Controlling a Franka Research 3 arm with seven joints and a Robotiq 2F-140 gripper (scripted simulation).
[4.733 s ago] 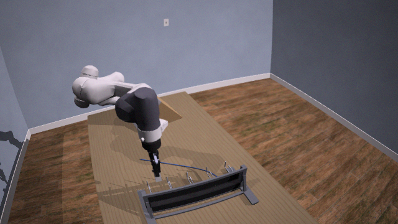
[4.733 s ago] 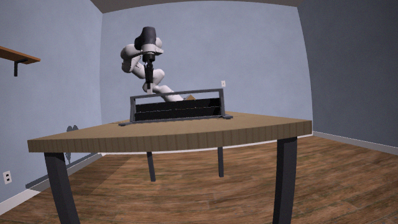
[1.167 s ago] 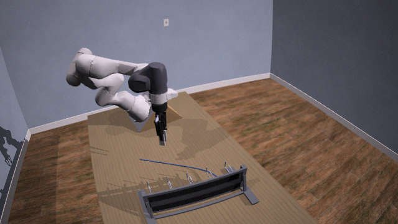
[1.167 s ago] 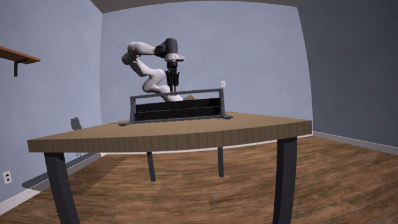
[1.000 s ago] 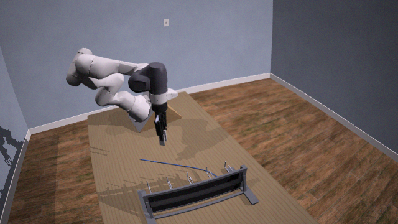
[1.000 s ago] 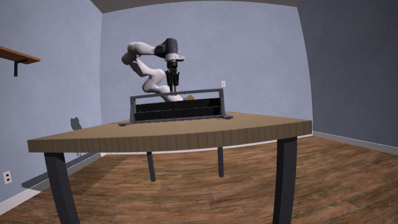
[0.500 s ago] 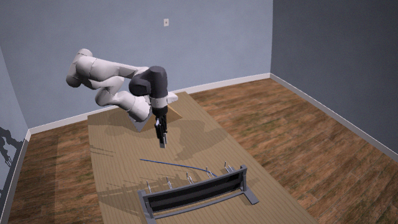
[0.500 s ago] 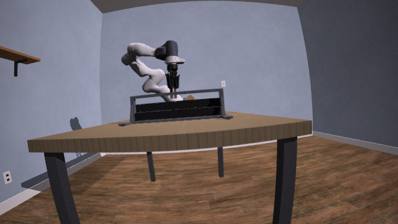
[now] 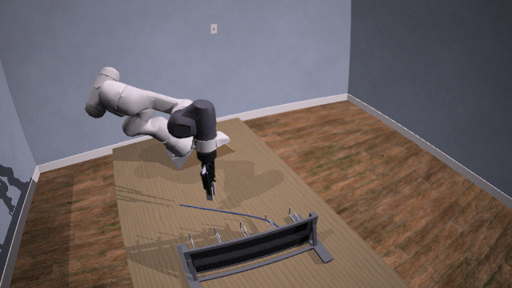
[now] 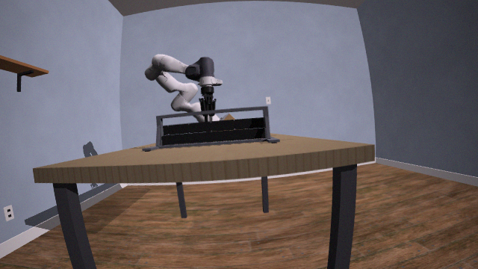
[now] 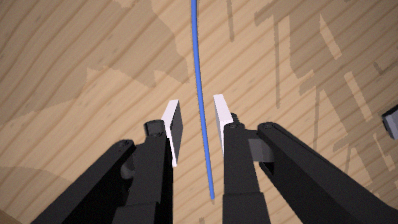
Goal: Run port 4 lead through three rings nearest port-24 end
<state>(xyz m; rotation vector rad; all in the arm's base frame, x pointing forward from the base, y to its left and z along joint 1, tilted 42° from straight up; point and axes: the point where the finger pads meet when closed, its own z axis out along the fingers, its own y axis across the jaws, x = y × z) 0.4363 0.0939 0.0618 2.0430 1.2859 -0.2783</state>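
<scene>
A thin blue lead (image 9: 224, 211) (image 11: 199, 75) lies loose on the table in front of the rack's rings. It runs from the right end of the patch panel (image 9: 248, 245) (image 10: 213, 131) to a free end at the left. My gripper (image 9: 210, 197) (image 10: 206, 118) (image 11: 197, 111) hangs above the lead near its free end. Its fingers stand narrowly apart, one on each side of the lead in the wrist view, and touch nothing. The three rings at the left end of the rack, ring one (image 9: 192, 240), ring two (image 9: 217, 235) and ring three (image 9: 243, 229), hold nothing.
Two more rings (image 9: 269, 221) (image 9: 294, 216) stand at the rack's right end. The rack frame (image 9: 320, 246) stands well back from the table's front edge (image 10: 209, 164). The table (image 9: 160, 188) stretches back to the robot's base.
</scene>
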